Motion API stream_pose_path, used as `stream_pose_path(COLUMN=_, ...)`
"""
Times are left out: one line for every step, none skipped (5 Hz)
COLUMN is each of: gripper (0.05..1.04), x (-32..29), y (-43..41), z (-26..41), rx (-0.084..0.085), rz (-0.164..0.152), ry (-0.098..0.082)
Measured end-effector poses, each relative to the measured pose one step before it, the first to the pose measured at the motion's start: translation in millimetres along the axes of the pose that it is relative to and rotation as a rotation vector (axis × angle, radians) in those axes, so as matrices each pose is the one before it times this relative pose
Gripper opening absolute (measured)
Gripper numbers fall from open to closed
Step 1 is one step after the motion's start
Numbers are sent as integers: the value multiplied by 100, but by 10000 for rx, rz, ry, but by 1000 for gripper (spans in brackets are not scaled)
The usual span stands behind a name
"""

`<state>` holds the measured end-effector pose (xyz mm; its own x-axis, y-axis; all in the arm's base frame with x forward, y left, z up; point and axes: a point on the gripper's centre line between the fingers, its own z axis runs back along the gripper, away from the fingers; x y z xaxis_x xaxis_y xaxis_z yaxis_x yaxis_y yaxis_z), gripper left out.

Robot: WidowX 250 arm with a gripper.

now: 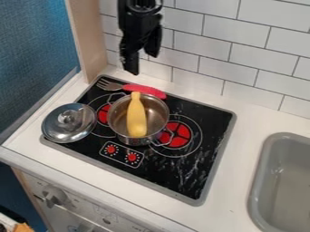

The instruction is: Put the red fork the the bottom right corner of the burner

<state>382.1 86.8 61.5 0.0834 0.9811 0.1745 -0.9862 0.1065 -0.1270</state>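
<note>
Your red fork (145,91): top edge of burner (209,118), toward its top-left corner. Your gripper (142,65): above, fingers apart.

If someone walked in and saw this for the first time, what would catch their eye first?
Probably the bright yellow, squash-shaped item standing out inside the shiny metal pot on the black cooktop. Next, perhaps, the black robot gripper hanging above the back of the cooktop, in front of white tiles. Then the fork's red handle, lying just behind the pot.
</note>
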Motion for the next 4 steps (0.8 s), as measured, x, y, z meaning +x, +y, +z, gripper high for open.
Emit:
stream_pose_path(gripper=999, x=1194, y=566, z=-879, rx=149, rz=-186, ry=77)
stream_pose_path(gripper=999, x=1551, y=273, z=-203, rx=-195, rz=212, ry=13)
stream_pose_path(gripper=999, x=295, y=668, z=-2373, rx=240, rz=-123, ry=459)
stream_pose_path(gripper=999, x=-16, y=-557, z=-1302, rx=38, rz=-374, ry=114)
